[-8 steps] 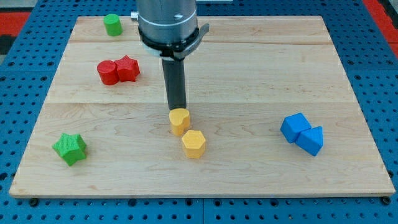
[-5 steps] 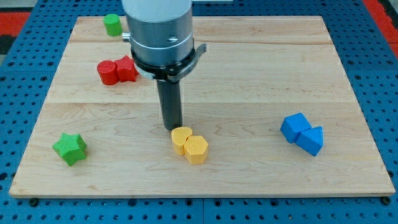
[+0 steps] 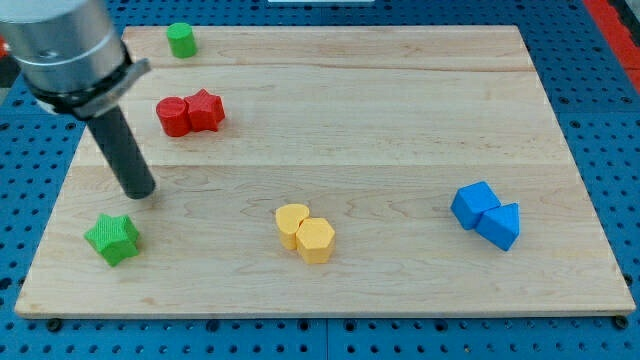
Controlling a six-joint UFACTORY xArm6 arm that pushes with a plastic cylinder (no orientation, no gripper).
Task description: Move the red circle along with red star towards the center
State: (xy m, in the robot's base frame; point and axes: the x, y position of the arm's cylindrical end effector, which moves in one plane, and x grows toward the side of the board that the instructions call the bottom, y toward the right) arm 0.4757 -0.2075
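Wood makes up the largest thing seen: a pale board (image 3: 420,120) laid on a blue perforated table (image 3: 610,150), with a patch of red at the view's top right. Next in size, the arm's grey cylinder (image 3: 65,50) is seen at the view's top left, ending in a dark rod; no pincer is carried, so nothing is gripped. My tip (image 3: 140,192) is set on the board at the view's left, below and to the left of the red pair, above the green star (image 3: 112,238), touching neither. Two blue blocks (image 3: 485,215) are pressed together at the right. Two yellow blocks (image 3: 305,232) touch near bottom centre. The red circle (image 3: 173,116) and red star (image 3: 206,109) sit touching at upper left, well apart from the centre. A green cylinder (image 3: 181,39) stands at the top left edge.
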